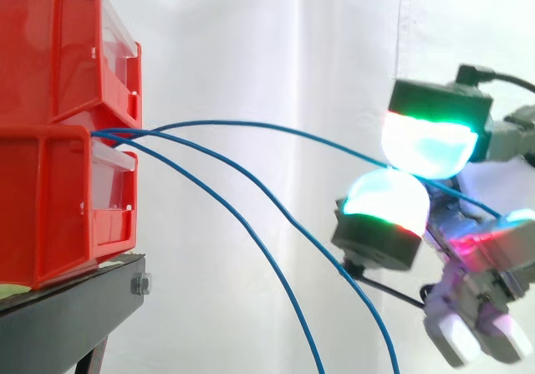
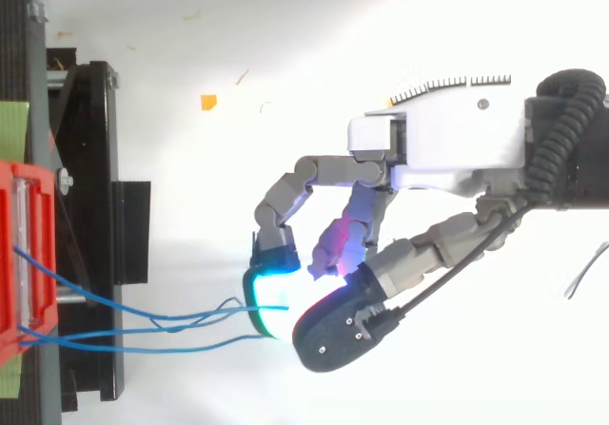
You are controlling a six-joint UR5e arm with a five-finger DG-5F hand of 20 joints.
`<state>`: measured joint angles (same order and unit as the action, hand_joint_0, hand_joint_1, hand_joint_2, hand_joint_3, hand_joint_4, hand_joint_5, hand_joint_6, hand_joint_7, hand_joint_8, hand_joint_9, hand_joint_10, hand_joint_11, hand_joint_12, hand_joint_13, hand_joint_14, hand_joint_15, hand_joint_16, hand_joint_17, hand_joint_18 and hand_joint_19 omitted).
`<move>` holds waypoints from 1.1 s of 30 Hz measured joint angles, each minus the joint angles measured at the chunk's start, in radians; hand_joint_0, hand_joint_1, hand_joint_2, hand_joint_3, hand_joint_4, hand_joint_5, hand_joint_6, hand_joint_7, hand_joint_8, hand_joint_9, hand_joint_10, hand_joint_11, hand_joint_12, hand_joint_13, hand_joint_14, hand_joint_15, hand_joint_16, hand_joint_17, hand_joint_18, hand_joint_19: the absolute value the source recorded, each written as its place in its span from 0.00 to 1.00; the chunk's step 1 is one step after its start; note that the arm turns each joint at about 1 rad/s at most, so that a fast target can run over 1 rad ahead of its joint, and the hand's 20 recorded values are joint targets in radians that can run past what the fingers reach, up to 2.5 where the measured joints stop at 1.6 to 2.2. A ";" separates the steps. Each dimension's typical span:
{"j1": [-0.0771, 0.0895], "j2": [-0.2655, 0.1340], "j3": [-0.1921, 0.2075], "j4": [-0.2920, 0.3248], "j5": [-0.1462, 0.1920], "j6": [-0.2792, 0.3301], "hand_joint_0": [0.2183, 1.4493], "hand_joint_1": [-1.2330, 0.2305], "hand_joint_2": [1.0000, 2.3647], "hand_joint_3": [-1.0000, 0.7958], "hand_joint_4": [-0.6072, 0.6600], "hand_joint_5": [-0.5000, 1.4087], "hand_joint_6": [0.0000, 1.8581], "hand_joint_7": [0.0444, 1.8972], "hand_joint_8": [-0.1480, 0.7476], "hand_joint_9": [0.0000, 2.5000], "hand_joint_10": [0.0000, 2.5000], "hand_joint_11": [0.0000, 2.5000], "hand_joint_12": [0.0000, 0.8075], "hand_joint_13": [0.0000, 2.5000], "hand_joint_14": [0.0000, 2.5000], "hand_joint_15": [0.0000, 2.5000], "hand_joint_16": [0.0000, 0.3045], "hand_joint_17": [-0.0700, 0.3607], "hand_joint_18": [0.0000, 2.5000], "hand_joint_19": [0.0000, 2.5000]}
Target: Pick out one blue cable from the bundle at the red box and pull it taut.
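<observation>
Three blue cables come out from between the two stacked red bins (image 1: 58,181) at the left. My hand (image 1: 430,144) is at the right, shut on the top blue cable (image 1: 251,124), which is pinched between two glowing cyan-green fingertips. That cable runs in a shallow arc from the bins to the pinch. The other two blue cables (image 1: 284,211) droop downward. From above, my hand (image 2: 447,135) curls its fingers toward the red bin (image 2: 24,254), and the cables (image 2: 114,333) reach the lit fingertips.
The bins rest on a black stand (image 1: 75,307) with a bolt at its edge. A white curtain hangs behind. A small orange scrap (image 2: 207,102) lies on the white floor.
</observation>
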<state>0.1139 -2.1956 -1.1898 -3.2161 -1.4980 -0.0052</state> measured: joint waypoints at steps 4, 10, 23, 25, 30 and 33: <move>0.005 0.004 -0.018 0.017 0.026 0.005 0.33 0.39 0.00 0.36 0.44 0.24 0.48 0.50 0.50 0.53 0.01 0.31 0.44 0.34 0.01 0.19 0.19 0.46 0.35 0.26; 0.012 0.004 -0.022 0.028 0.036 0.001 0.33 0.40 0.00 0.35 0.44 0.24 0.48 0.49 0.51 0.52 0.01 0.30 0.45 0.33 0.01 0.19 0.19 0.46 0.34 0.26; 0.030 0.004 -0.022 0.059 0.006 -0.112 0.33 0.41 0.00 0.35 0.45 0.24 0.48 0.49 0.51 0.52 0.01 0.30 0.45 0.33 0.01 0.19 0.19 0.46 0.34 0.26; 0.030 0.004 -0.023 0.062 0.006 -0.132 0.33 0.41 0.00 0.35 0.45 0.24 0.48 0.49 0.51 0.52 0.01 0.30 0.45 0.33 0.01 0.19 0.19 0.46 0.34 0.26; 0.030 0.004 -0.023 0.063 0.007 -0.170 0.33 0.41 0.00 0.35 0.45 0.24 0.48 0.48 0.51 0.52 0.01 0.30 0.45 0.33 0.01 0.19 0.19 0.46 0.34 0.26; 0.030 0.004 -0.023 0.064 0.007 -0.180 0.33 0.41 0.00 0.35 0.45 0.24 0.48 0.49 0.51 0.52 0.01 0.30 0.46 0.33 0.01 0.19 0.19 0.46 0.34 0.26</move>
<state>0.1442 -2.1920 -1.2128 -3.1524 -1.4912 -0.1853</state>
